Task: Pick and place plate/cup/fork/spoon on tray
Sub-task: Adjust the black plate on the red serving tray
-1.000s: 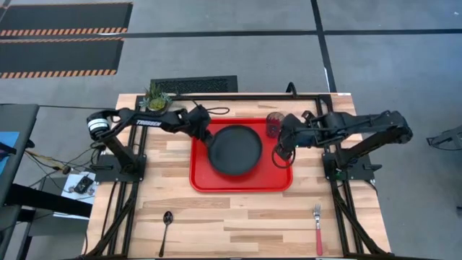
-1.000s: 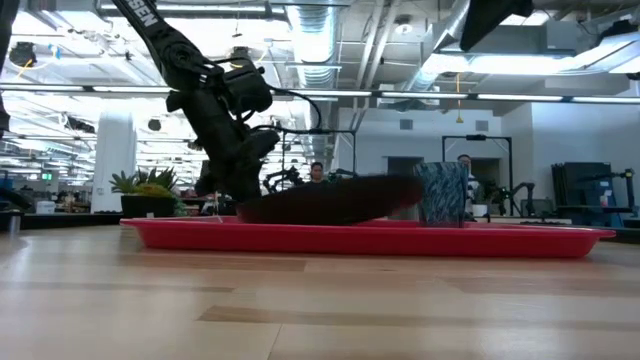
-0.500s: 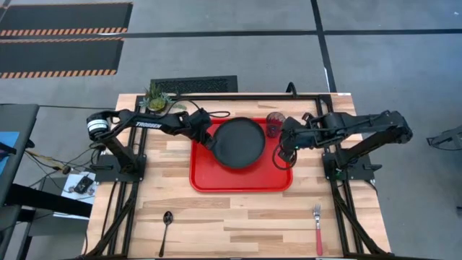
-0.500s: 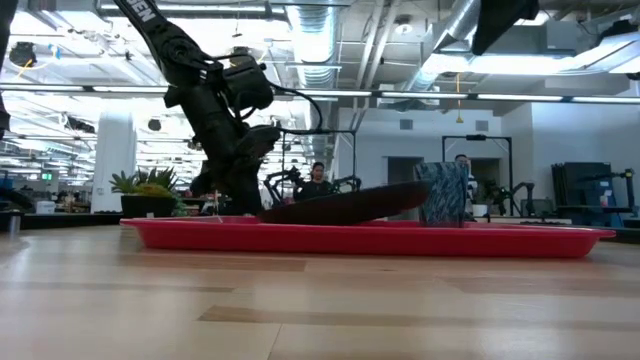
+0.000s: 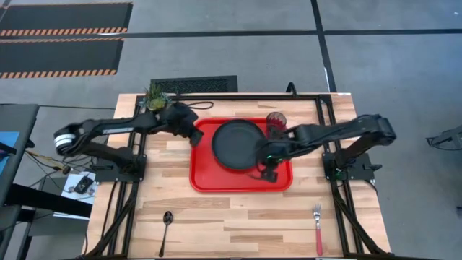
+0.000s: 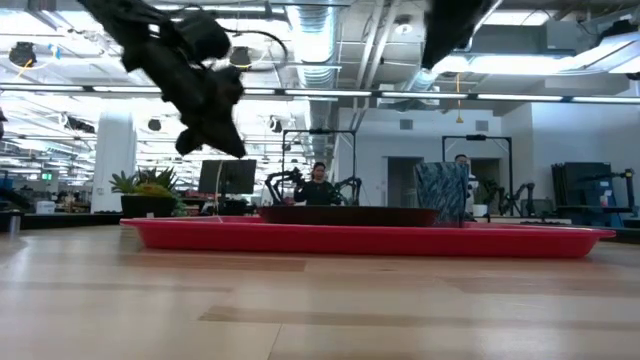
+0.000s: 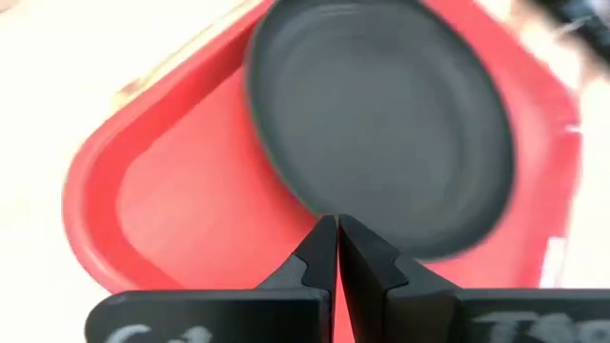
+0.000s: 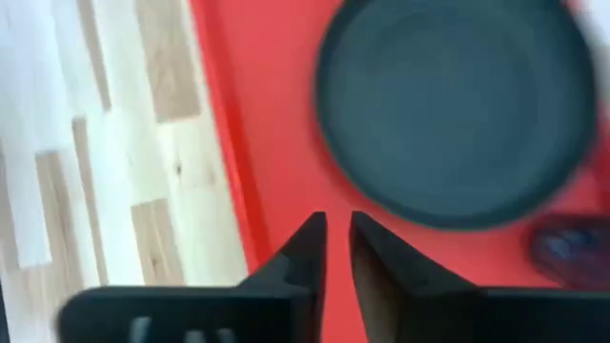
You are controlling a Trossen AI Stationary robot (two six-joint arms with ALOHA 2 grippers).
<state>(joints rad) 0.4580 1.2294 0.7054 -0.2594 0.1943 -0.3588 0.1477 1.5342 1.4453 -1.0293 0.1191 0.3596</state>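
Observation:
The black plate (image 5: 237,143) lies flat on the red tray (image 5: 198,184); it also shows in the low view (image 6: 350,214). The dark reddish cup (image 5: 275,123) stands upright on the tray's far right part, beside the plate. My left gripper (image 5: 193,136) is shut and empty, raised above the tray's far left corner, clear of the plate (image 7: 381,124). My right gripper (image 5: 266,172) hovers over the tray's near right part, its fingers (image 8: 310,250) a narrow gap apart and empty. The spoon (image 5: 167,222) and the fork (image 5: 317,227) lie on the table near its front edge.
A small potted plant (image 5: 155,97) stands at the table's far left corner. Bare wood lies between the tray and the cutlery at the front edge. People and other equipment show in the room beyond the table in the low view.
The tilted plate has come down flat on the tray, and my left gripper has drawn back up from its left rim. My right gripper has moved from the tray's right edge toward the near side, over the tray.

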